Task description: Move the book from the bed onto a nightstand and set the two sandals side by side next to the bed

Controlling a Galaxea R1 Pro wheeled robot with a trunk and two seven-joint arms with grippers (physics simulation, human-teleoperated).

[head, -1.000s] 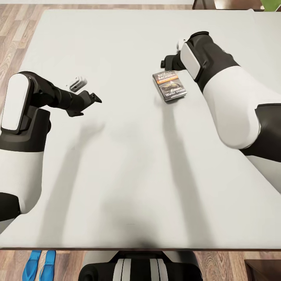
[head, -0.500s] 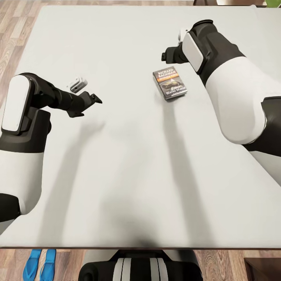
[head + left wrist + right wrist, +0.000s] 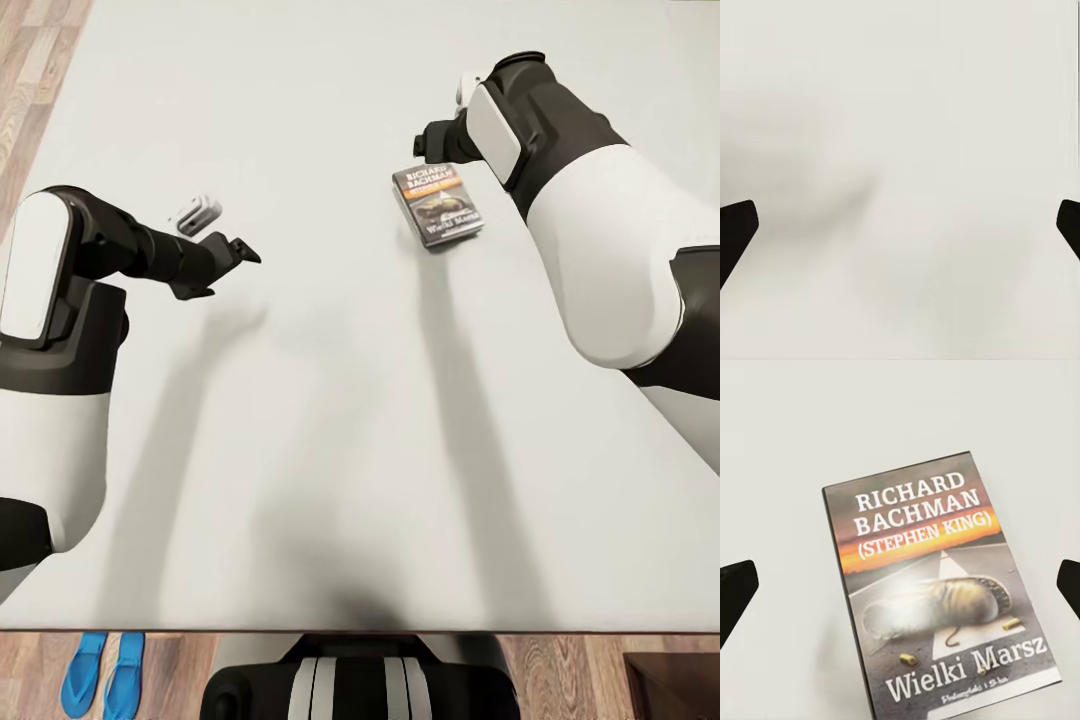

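Head view puts us over the wide pale bed (image 3: pixel 330 420), and we read it from left to right. At about 7 o'clock, on the brown plank floor (image 3: pixel 30 60) just past the near edge of the bed, we see the two blue sandals (image 3: pixel 103 672) side by side. At 9 o'clock the left gripper (image 3: pixel 232 252) hangs above bare mattress; in the left wrist view its dark fingertips (image 3: pixel 736 229) sit at opposite edges of the picture, so we judge it wide open and empty. At about 1 o'clock the book (image 3: pixel 437 204) lies flat on the mattress, cover up. The right gripper (image 3: pixel 428 147) is just beyond the far end of the book, and we cannot tell from here if it touches. In the right wrist view the book (image 3: pixel 937 592) lies between the two fingertips (image 3: pixel 735 596), which are spread wider than the cover and hold nothing.

We judge the step in hand is taking the book. To do it well, we should centre the fingers over the two long edges, come down straight and close slowly, because a thin book on a soft surface can slide or tilt.

The mattress is plain and smooth. At 5 o'clock a dark brown corner of furniture (image 3: pixel 672 688) shows, but we cannot tell what it is.
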